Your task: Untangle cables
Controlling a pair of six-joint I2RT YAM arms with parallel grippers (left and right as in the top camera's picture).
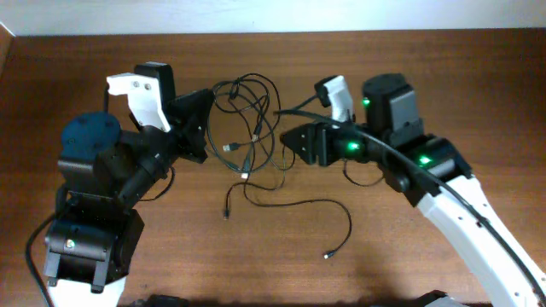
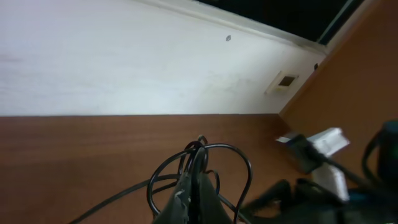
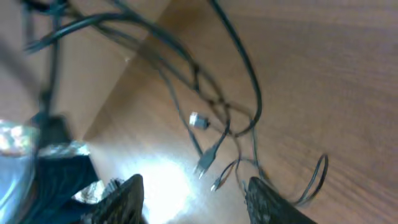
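The cables (image 1: 249, 119) are thin black cords in a tangled bundle over the middle of the brown table. Plug ends hang out of it, and one loose strand (image 1: 328, 209) trails to the front right. My left gripper (image 1: 210, 115) is at the bundle's left side. In the left wrist view it (image 2: 198, 186) is shut on cable loops (image 2: 214, 152) that rise between its fingers. My right gripper (image 1: 288, 141) is at the bundle's right side. In the right wrist view it (image 3: 196, 202) is open and empty, beside the hanging cords.
A white wall (image 2: 124, 56) runs along the table's far edge (image 1: 273, 34). Both arm bodies flank the bundle, the left one (image 1: 102, 179) and the right one (image 1: 426, 170). Thicker black arm cables run along the right arm.
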